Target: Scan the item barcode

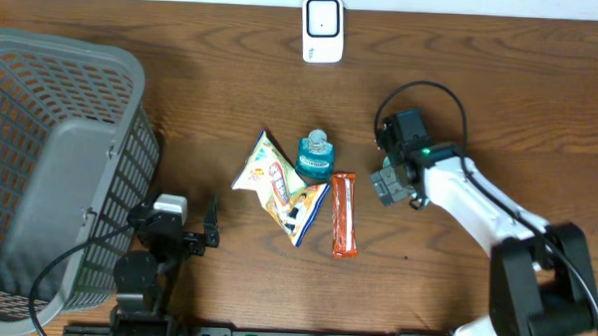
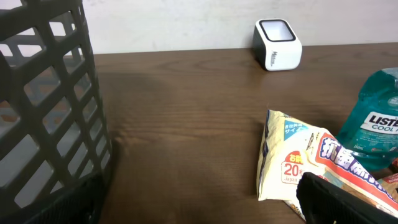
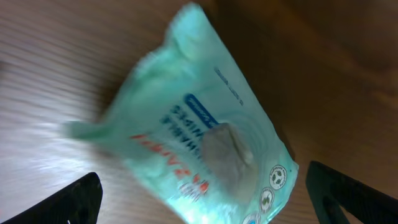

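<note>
My right hand (image 1: 391, 183) hangs right of the bench's middle, fingers (image 3: 68, 202) spread wide, gripping nothing. Right below it, between the fingers and touching neither, there's the wipes pack (image 3: 205, 134): pale green, blurred, slanting across the wood. Whether it lies flat I can't tell. The scanner (image 1: 323, 29) stands at the middle of the far edge, well apart from the pack. My left hand (image 1: 203, 233) is raised near the front edge, also wide open and empty, beside the basket (image 1: 113, 72) at the left edge. Mid-bench lie a snack bag (image 1: 272, 177), a mouthwash (image 1: 316, 157) just beside it, and an orange bar (image 1: 344, 215) on their right.
</note>
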